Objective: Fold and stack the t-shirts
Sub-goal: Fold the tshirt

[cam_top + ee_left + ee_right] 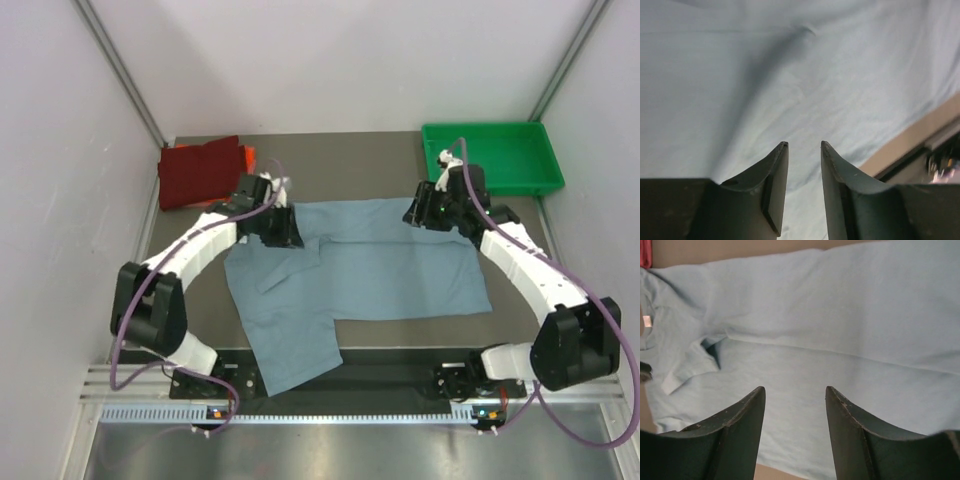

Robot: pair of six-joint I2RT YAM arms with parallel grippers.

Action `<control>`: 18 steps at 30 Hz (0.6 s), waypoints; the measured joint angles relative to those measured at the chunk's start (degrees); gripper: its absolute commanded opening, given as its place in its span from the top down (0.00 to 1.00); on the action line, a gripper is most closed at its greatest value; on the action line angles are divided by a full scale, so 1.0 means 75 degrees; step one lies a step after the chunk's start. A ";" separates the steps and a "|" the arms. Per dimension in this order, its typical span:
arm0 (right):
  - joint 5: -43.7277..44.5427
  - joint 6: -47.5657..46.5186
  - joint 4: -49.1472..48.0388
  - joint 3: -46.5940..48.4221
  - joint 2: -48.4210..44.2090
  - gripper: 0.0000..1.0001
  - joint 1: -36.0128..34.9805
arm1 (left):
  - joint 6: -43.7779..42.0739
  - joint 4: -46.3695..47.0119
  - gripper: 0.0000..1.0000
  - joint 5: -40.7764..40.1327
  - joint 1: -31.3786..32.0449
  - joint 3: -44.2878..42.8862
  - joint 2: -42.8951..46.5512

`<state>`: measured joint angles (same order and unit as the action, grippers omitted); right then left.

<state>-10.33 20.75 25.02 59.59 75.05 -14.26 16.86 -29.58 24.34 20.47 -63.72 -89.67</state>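
Overhead looks down; both wrist cameras closely share the shirt (840, 315).

shirt (400, 270) ctr table (380, 165) | folded shirts (200, 172) rear-L | tray (500, 155) rear-R

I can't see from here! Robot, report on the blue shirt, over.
Left pincer open, right pincer open, both empty over cloth. Grey-blue t-shirt spread out, fold unfinished. Green tray far right, apart from it.

A grey-blue t-shirt (380, 265), dark red t-shirt (198, 172), orange t-shirt (248, 157), green tray (510, 160)
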 measured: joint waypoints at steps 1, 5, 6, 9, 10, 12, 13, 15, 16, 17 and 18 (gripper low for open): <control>0.0076 0.0221 -0.0009 0.0000 0.0061 0.49 -0.0166 | 0.0184 -0.0047 0.61 -0.0172 -0.0198 0.0000 0.0198; 0.0358 0.1052 -0.0256 -0.0003 0.0562 0.49 -0.1090 | 0.0810 -0.0114 0.61 -0.0726 -0.1667 0.0152 0.0664; 0.0408 0.1204 -0.0452 -0.0003 0.0787 0.49 -0.1451 | 0.0950 -0.0099 0.61 -0.0784 -0.2107 0.0321 0.0699; 0.0332 0.1352 -0.1142 0.0041 0.1614 0.50 -0.2396 | 0.1215 -0.0134 0.61 -0.1003 -0.2795 0.0927 0.0749; 0.0248 0.1352 -0.1361 0.0087 0.1979 0.52 -0.2707 | 0.1294 -0.0169 0.61 -0.1032 -0.2824 0.1215 0.0796; 0.0114 0.1317 -0.1682 0.0175 0.2538 0.55 -0.3124 | 0.1413 -0.0259 0.61 -0.1023 -0.2748 0.1655 0.0947; 0.0023 0.1297 -0.1877 0.0195 0.2783 0.57 -0.3284 | 0.1480 -0.0256 0.61 -0.0988 -0.2704 0.1871 0.1055; -0.0149 0.1239 -0.2264 0.0207 0.3107 0.57 -0.3488 | 0.1629 -0.0201 0.61 -0.0915 -0.2655 0.2305 0.1346; -0.0230 0.1198 -0.2454 0.0216 0.3226 0.57 -0.3535 | 0.1725 -0.0163 0.60 -0.0898 -0.2652 0.2498 0.1507; -0.0312 0.1157 -0.2623 0.0256 0.3340 0.56 -0.3555 | 0.1807 -0.0102 0.60 -0.0892 -0.2652 0.2672 0.1652; -0.0402 0.1096 -0.2731 0.0341 0.3465 0.55 -0.3582 | 0.1915 -0.0035 0.60 -0.0892 -0.2652 0.2841 0.1784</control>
<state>-13.34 28.97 4.54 62.15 101.03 -41.12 31.22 -29.85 17.65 0.58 -42.41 -76.29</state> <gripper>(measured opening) 0.440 0.397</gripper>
